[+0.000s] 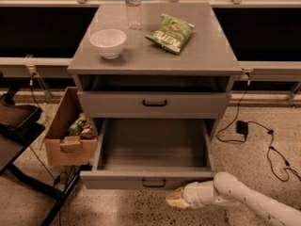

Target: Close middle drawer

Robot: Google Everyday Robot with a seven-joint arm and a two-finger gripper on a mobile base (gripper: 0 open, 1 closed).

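Note:
The middle drawer (141,179) is a wide grey box, pulled far out of the grey cabinet (197,60) and empty inside. Its flat front has a small black bar handle (154,184). My gripper (176,199), on a white arm coming in from the lower right, sits low, just in front of the drawer's front and a little right of the handle. Whether it touches the front is unclear. The drawer above (154,105) is shut. Anything below the open drawer is hidden.
On the cabinet top stand a white bowl (108,42), a water bottle (133,6) and a green chip bag (171,33). A cardboard box (66,140) of snacks sits left of the drawer. A black stand (19,126) is at far left; cables (263,140) lie right.

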